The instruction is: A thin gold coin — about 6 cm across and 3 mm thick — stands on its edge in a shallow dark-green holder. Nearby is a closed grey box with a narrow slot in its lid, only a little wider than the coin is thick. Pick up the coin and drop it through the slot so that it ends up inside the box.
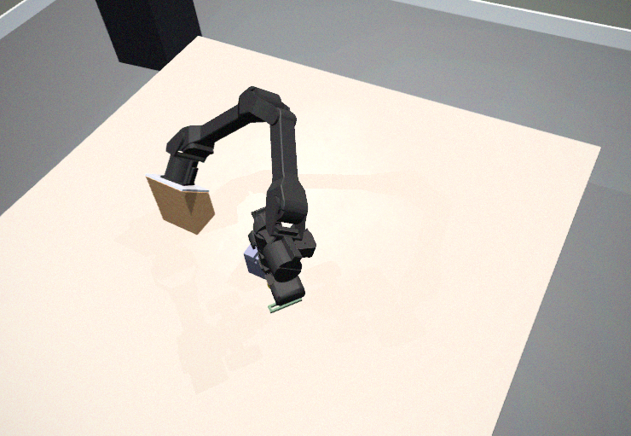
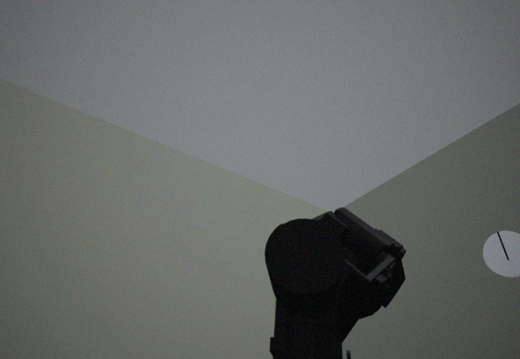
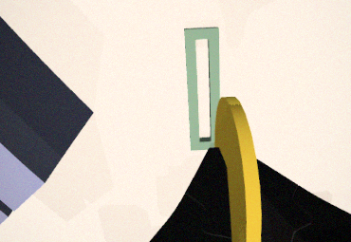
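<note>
Gripper is closed down nearly all the way on the gold coin, clamping its two flat faces. In the wrist view the coin shows edge-on, upright, with the dark fingers bulking on both sides of it.

Coin is out of the green holder. The holder's slot shows as an open narrow rectangle with the worktop visible through it. Coin's top edge overlaps the holder's near right corner in the wrist view; I can't tell whether they touch or the coin sits above it.

Top view: the arm reaches from its tan base block, on the left half of the worktop, out toward the middle. The wrist is folded down over the pick spot. Only a sliver of the holder pokes out past the gripper body there; the coin itself is hidden by the wrist.

Grey box sits just beside the holder, toward the base side, mostly hidden under the wrist in the top view. Wrist view catches one corner of it at the left edge, dark side face and lighter lid. Only one end of the slot is visible, a short dark strip in the lid at the lower left edge of the wrist view.

Exterior view shows only a dark arm joint against the walls, nothing useful on the coin.
</note>
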`<state>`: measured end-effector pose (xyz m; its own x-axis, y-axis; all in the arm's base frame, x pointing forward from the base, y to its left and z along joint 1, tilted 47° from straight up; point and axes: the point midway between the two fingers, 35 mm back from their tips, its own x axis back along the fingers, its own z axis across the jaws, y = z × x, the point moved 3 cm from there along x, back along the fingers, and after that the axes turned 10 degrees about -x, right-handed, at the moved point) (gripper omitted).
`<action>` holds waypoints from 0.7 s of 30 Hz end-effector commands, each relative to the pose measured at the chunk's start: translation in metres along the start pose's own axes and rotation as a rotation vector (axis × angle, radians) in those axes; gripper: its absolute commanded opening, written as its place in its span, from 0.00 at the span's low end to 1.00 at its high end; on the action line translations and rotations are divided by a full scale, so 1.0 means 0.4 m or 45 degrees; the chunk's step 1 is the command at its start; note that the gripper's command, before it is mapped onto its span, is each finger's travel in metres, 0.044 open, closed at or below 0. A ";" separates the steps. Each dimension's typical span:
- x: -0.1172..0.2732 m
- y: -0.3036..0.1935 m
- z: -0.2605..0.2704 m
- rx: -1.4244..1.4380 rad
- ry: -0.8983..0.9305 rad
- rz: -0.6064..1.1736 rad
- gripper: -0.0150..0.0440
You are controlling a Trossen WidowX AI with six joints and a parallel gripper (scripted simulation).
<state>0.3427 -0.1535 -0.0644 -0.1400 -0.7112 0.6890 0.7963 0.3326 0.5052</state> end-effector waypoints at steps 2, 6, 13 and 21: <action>0.046 0.003 0.001 0.014 -0.015 0.002 0.25; 0.071 0.002 0.004 0.014 -0.014 0.001 0.25; 0.075 0.003 0.006 0.080 -0.013 0.002 0.25; 0.075 0.006 0.016 0.435 -0.013 0.003 0.25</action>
<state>0.3374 -0.1705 -0.0428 -0.1463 -0.7086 0.6903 0.6419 0.4629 0.6113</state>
